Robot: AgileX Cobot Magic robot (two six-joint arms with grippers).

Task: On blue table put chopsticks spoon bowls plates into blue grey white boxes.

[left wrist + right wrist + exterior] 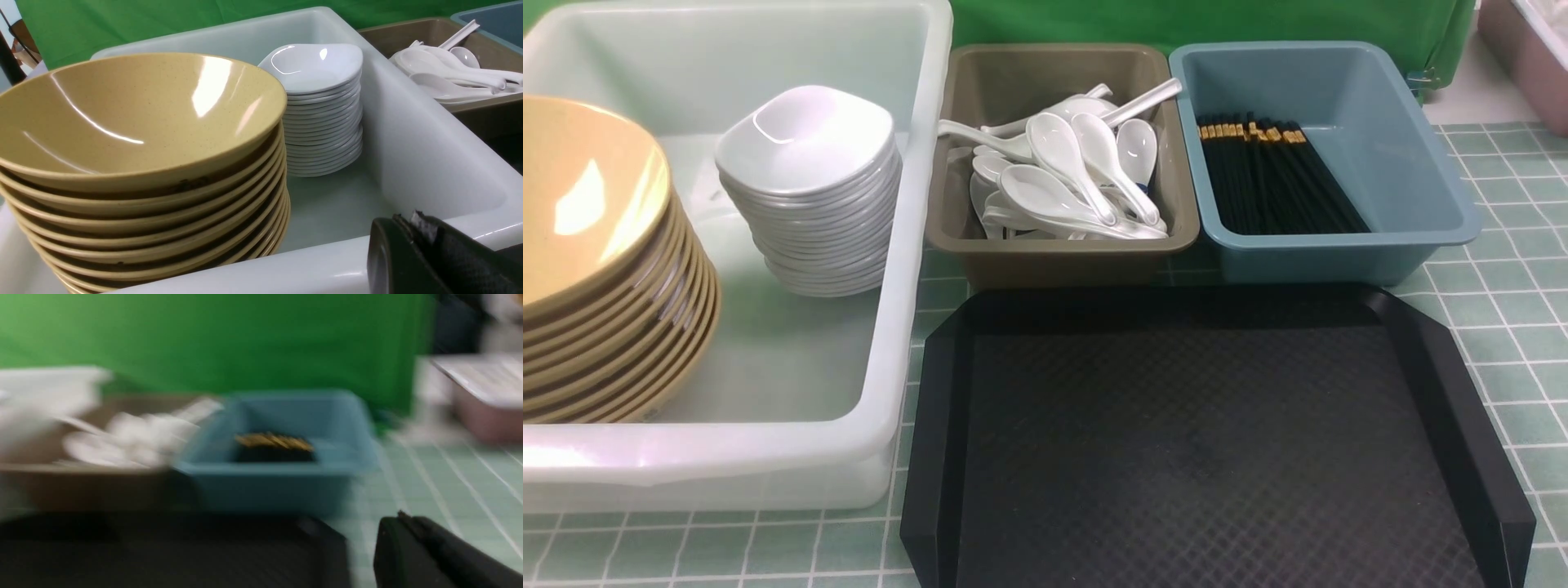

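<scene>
The white box holds a stack of yellow bowls and a stack of white plates; both show in the left wrist view. The grey box holds several white spoons. The blue box holds black chopsticks. My left gripper is shut and empty, at the white box's near rim. My right gripper is shut and empty, over the blue table beside the tray; that view is blurred. Neither gripper shows in the front view.
A flat black tray lies bare in front of the grey and blue boxes. A pink tub stands at the far right edge. A green backdrop runs behind the boxes. The blue table shows to the right.
</scene>
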